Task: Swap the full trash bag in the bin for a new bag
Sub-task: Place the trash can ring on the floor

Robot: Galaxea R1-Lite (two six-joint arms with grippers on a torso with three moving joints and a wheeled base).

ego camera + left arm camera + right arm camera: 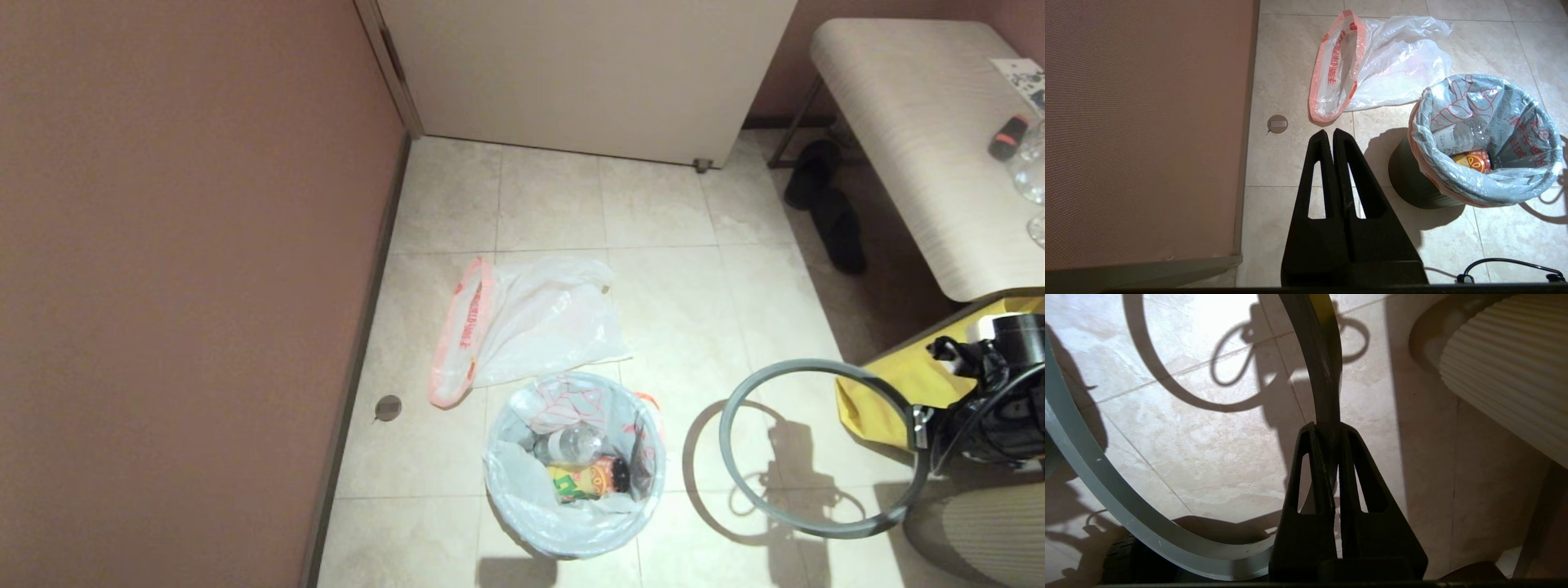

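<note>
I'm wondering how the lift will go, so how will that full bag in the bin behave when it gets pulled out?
The full trash bag looks like thin, crinkled film folded over the bin, so it will probably be floppy and could tear or slip. Only a clear bottle and a yellow packet show inside, so it is likely light, and they may shift.

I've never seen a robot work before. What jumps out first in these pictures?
The big grey hoop hanging above the floor tiles, pinched at its edge by the right tool, to the right of the bin. Next, the full trash bag lining that bin, with a clear bottle and yellow packet inside. Just beyond it, the new bag lies limp on the floor near the wall.
</note>
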